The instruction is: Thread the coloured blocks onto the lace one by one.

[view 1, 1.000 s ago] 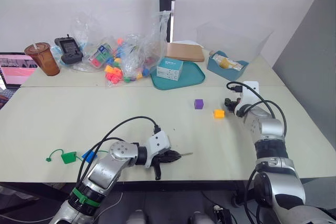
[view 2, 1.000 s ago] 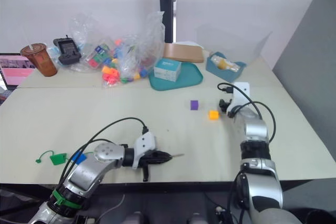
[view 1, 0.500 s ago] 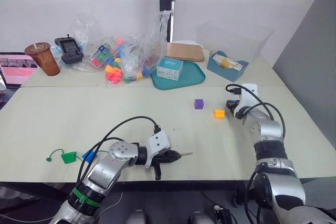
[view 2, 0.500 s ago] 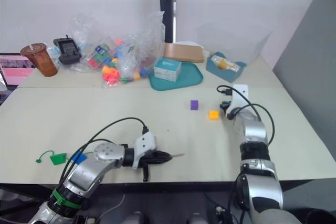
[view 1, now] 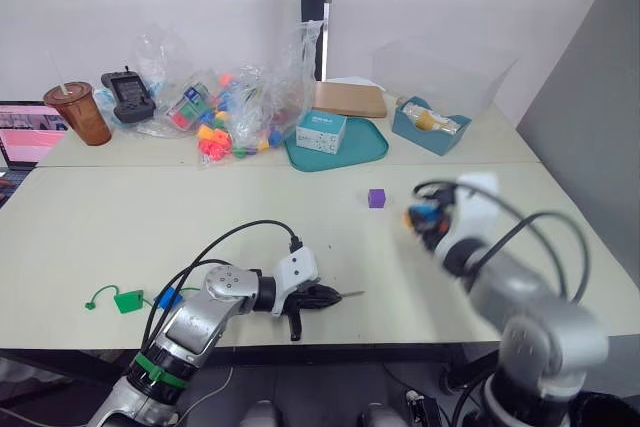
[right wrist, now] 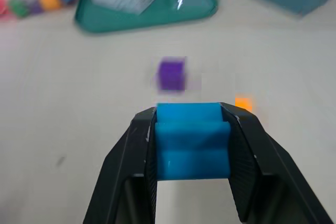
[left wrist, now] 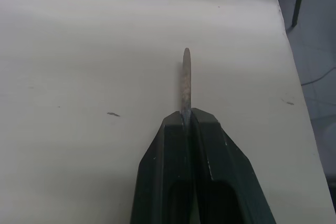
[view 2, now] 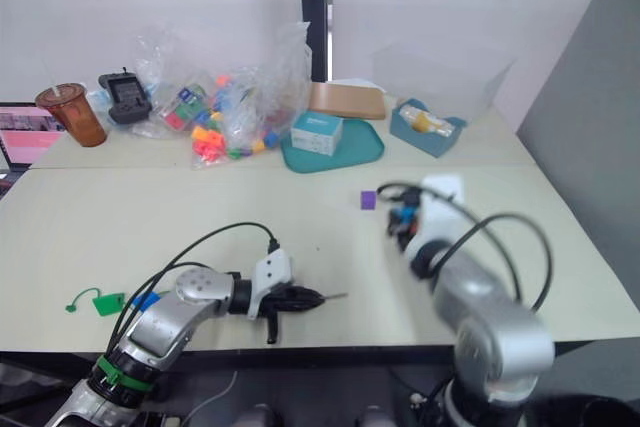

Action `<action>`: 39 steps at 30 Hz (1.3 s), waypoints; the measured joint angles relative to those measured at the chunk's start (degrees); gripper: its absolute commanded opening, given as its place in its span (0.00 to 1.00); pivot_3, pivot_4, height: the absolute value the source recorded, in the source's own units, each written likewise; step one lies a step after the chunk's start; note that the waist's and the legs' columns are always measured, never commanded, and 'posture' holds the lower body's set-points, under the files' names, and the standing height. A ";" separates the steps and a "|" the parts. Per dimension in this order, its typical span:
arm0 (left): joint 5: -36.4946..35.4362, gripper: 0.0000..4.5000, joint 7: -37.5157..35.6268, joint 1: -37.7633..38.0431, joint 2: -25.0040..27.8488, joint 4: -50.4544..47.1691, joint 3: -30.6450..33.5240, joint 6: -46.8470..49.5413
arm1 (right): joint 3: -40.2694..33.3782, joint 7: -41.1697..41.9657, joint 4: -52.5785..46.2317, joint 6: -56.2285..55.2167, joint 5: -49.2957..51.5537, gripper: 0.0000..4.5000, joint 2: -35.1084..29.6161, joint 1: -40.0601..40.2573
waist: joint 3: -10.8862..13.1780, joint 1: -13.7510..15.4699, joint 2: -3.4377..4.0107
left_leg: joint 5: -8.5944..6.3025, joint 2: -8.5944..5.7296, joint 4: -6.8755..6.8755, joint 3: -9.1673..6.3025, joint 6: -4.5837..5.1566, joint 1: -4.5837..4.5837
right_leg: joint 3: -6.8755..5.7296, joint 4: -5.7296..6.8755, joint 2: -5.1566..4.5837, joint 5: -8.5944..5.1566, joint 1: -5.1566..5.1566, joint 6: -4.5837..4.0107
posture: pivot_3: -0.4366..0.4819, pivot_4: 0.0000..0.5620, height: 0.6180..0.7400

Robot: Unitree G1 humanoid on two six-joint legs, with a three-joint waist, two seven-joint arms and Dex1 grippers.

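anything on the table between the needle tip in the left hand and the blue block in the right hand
Nothing: in the left eye view the table between the needle tip and the blue block held by the right hand is bare.

You see the right gripper [view 1: 428, 219] smeared by motion blur over the table, the orange block [right wrist: 242, 103] a blur, and the lace [left wrist: 185, 85] in view to the left of the left fingers [left wrist: 168, 166].

Lab or office test room: plain white walls, pale desk [view 1: 150, 217], laptop screen [view 1: 28, 142] at edge, handheld controller [view 1: 128, 97], iced drink cup [view 1: 71, 113], bagged toy pieces [view 1: 235, 117], teal tray [view 1: 340, 147].
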 measured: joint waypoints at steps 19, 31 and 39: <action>-0.03 0.00 -0.02 -0.16 0.63 -0.55 0.21 0.69 | 12.95 -3.27 2.64 -7.66 -5.16 0.72 2.44 15.45 | -0.02 -0.16 -0.04 | 0.02 0.01 0.00 -0.05 -0.02 0.02 | -0.05 -0.05 0.02 -0.01 0.01 0.01 | 0.48 0.27 1.00; -0.28 0.00 0.42 1.93 1.95 -4.03 0.83 2.35 | -3.09 40.67 4.18 -10.63 20.26 0.99 -31.98 -5.69 | 0.01 0.29 -0.05 | 0.01 -0.06 -0.05 -0.08 0.01 0.00 | -0.14 -0.37 -0.05 0.00 0.18 0.01 | 0.48 0.27 1.00; -0.43 0.00 1.11 2.98 2.18 -6.80 1.08 4.56 | 20.01 71.17 34.78 -54.25 1.76 0.99 -49.62 -2.94 | 0.02 -0.19 -0.10 | 0.00 -0.05 -0.03 -0.03 0.03 0.03 | -0.08 -0.38 -0.04 0.01 0.17 0.03 | 0.48 0.27 1.00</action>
